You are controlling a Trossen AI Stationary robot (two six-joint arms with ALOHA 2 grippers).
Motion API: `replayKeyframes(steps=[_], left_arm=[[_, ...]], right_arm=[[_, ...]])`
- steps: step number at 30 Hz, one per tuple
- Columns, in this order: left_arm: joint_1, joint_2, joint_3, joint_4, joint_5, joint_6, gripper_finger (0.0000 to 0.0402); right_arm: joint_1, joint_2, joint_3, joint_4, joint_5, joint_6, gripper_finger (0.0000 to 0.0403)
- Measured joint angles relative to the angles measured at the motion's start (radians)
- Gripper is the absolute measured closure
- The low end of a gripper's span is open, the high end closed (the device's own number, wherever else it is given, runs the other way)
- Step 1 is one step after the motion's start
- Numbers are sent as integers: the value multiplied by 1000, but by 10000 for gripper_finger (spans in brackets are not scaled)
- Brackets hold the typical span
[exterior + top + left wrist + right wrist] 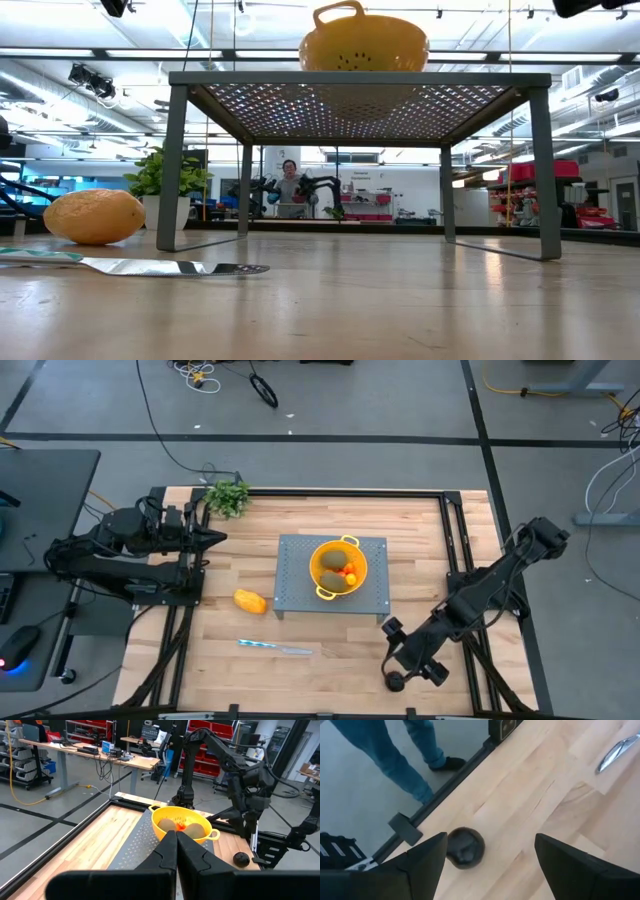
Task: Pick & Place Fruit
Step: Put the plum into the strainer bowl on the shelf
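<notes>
Fruit (465, 848), small, round, blackish, on wood beside spread right fingers (425, 857); left fingers (176, 854) clenched.

The room is a large workshop with a grey floor (380, 405) crossed by dark lines and loose cables (195, 374). Long ceiling lights (70, 55) run overhead. Red shelving (207, 750) lines the far side (behind wooden desks (75, 747)), and a person in blue trousers (405, 757) stands beside the table.

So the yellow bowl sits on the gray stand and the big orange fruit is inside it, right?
Not quite. The yellow bowl does sit on the gray stand, but the big orange fruit lies on the table beside the stand, as the high view shows.
</notes>
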Motion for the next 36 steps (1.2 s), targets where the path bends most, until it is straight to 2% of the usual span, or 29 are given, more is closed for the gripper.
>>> replayKeyframes(steps=[12,24,36], left_arm=[[0,0,0,-1,-16,1,399],[0,0,0,-1,-16,13,399],[0,0,0,-1,-16,15,399]], right_arm=[[40,29,5,40,24,-75,94],[52,30,81,5,50,-75,94],[76,102,189,-80,58,-81,94]])
